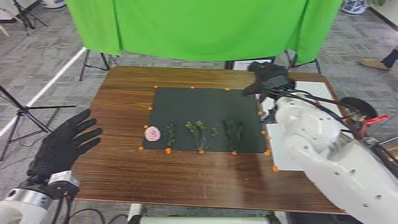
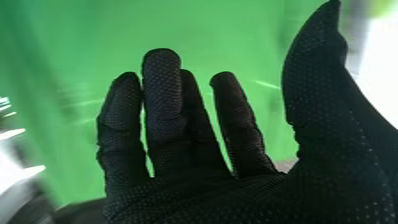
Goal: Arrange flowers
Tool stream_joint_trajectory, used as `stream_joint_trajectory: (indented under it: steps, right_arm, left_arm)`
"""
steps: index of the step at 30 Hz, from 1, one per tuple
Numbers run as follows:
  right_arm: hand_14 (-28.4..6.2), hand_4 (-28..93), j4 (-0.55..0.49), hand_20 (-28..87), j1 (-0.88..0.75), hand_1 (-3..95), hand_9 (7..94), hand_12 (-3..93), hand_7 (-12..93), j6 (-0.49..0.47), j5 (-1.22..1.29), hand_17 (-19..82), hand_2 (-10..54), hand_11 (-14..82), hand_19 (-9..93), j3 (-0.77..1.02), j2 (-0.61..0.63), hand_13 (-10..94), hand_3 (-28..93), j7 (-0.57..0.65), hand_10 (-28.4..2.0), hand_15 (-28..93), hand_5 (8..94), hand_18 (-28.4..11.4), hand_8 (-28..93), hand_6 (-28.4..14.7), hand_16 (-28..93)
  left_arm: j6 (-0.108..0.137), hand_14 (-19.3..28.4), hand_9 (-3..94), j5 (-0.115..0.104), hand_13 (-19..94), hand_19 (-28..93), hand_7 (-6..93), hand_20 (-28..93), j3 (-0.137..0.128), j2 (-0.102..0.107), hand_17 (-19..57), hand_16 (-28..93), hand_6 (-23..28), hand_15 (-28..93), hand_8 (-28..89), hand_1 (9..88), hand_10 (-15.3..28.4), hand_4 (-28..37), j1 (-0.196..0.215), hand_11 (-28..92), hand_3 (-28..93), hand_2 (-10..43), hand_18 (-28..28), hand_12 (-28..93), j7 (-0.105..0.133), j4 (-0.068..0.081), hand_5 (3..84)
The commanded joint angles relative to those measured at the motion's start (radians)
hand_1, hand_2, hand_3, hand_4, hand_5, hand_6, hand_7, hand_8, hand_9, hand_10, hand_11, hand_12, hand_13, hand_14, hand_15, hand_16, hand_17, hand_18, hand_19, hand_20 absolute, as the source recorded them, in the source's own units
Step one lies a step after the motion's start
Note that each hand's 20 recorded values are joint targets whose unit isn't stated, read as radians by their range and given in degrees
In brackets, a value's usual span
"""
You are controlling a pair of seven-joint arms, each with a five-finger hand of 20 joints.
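In the head view my right hand (image 1: 268, 80) is over the far right part of the table, beyond the dark mat (image 1: 191, 102) and apart from the flowers. The right wrist view has my right hand (image 2: 178, 135) with straight fingers, the thumb spread, holding nothing. My left hand (image 1: 64, 145) is beside the table's left edge, fingers straight. Along the mat's near edge lie a pink flower (image 1: 152, 133), a thin green stem (image 1: 171, 136), a branched sprig (image 1: 200, 135) and a darker green stem (image 1: 234, 134).
A white sheet lies on the table's right side, partly under my right arm. Small orange markers (image 1: 169, 151) edge the mat. A green cloth (image 1: 200, 30) hangs behind the brown table (image 1: 160, 175). A red and black object (image 1: 364, 115) stands past the right edge.
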Motion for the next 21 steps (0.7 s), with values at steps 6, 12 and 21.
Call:
stream_joint_trajectory:
  steps: [6, 12, 21]
  right_arm:
    - [-9.2, -28, 0.032, 49, -0.293, 28.1, 49.0, 22.1, 36, -0.004, 0.007, 18, -9.5, 27.8, 73, 0.241, 0.205, 48, 89, 0.124, -9.5, 71, 42.8, -20.8, -17, -2.5, 24]
    - [-8.7, -28, 0.060, 49, -0.319, 27.9, 52.7, 21.7, 37, -0.016, -0.004, 18, -9.5, 28.5, 73, 0.253, 0.211, 49, 89, 0.134, -9.8, 70, 46.3, -20.9, -17, -1.8, 25]
    - [-8.4, -28, 0.124, 50, -0.321, 27.9, 52.3, 21.9, 37, 0.021, -0.032, 19, -9.5, 28.5, 73, 0.228, 0.219, 50, 89, 0.123, -9.5, 69, 46.4, -20.7, -17, -1.7, 26]
  left_arm:
    - [0.000, 16.2, 22.9, 0.002, 17, 39, 18.7, 11, -0.003, -0.013, -10.0, 0, 4.2, 32, -10, 24.1, 11.4, -28.3, 0.015, 19, 70, -1.8, 20.2, 18, -0.006, -0.002, 27.3]
    - [-0.004, 16.2, 22.9, 0.003, 17, 39, 18.7, 11, 0.003, -0.009, -10.0, 0, 4.3, 32, -10, 24.1, 11.5, -28.3, 0.007, 19, 70, -1.7, 20.1, 18, -0.012, 0.003, 27.3]
    - [-0.011, 16.2, 23.0, 0.004, 17, 39, 18.7, 11, 0.004, -0.003, -10.0, 0, 4.3, 32, -10, 23.9, 11.4, -28.3, 0.005, 20, 70, -1.8, 20.2, 18, -0.025, 0.005, 27.3]
